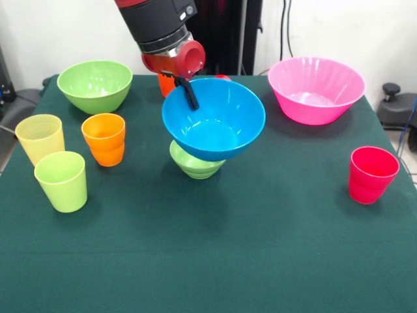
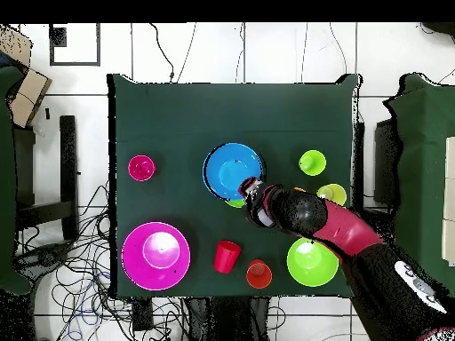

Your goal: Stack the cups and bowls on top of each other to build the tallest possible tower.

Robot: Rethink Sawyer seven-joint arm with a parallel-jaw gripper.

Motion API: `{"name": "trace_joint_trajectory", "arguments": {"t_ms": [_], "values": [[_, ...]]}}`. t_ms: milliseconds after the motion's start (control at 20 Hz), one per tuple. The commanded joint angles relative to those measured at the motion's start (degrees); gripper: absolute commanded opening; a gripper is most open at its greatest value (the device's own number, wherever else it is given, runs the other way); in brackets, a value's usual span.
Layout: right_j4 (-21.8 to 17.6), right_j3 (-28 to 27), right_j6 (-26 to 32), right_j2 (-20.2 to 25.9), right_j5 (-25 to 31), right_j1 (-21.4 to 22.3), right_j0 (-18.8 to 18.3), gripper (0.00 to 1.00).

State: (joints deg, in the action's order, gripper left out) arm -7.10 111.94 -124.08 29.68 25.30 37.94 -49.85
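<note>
Presently the gripper (image 1: 189, 95) pinches the blue bowl (image 1: 214, 127) by its far rim, tilted, directly above the small green bowl (image 1: 195, 163).

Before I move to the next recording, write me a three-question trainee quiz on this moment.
1. True or false: the hand grips the blue bowl by its rim.
2. Which bowl sits directly beneath the blue bowl? A) the pink bowl B) the small light green bowl C) the large light green bowl
3. Fill in: in the front view, the orange cups stand apart, and so do the ____ cups at the other side of the table.

Key: 1 true; 2 B; 3 red. The blue bowl is tilted over the small green one, not yet seated level.
</note>
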Motion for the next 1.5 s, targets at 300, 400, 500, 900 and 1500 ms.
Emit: {"name": "trace_joint_trajectory", "arguments": {"t_ms": [300,400,500,900,1500], "values": [[-5.0,3.3,2.8,1.3,-0.4,1.6,0.1,0.0],[-5.3,3.2,2.7,1.1,-0.4,1.6,0.1,0.0],[-5.5,3.2,2.5,0.8,-0.5,1.7,0.2,0.0],[-6.5,3.3,1.8,0.2,-1.2,1.6,0.5,0.0],[-8.6,3.9,0.6,-1.5,-1.8,1.8,1.3,0.0]]}}
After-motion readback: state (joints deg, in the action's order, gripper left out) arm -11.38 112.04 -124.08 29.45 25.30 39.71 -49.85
